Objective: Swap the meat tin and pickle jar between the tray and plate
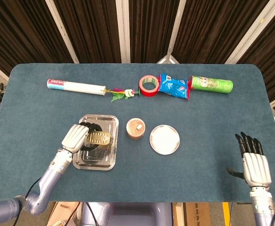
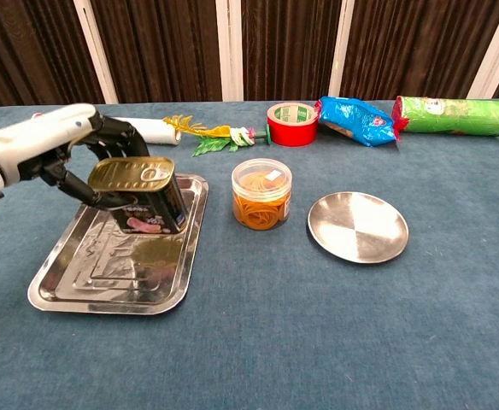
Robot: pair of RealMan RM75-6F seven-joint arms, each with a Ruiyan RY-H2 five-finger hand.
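My left hand grips the meat tin, a gold-topped can with a dark label. The tin hangs tilted just above the steel tray. The pickle jar, clear with orange contents, stands on the cloth between the tray and the round steel plate, which holds nothing. My right hand is held over the table's near right edge, fingers apart and holding nothing; it shows only in the head view.
Along the far side lie a white roll, a sprig of artificial flowers, a red tape roll, a blue snack bag and a green crisp tube.
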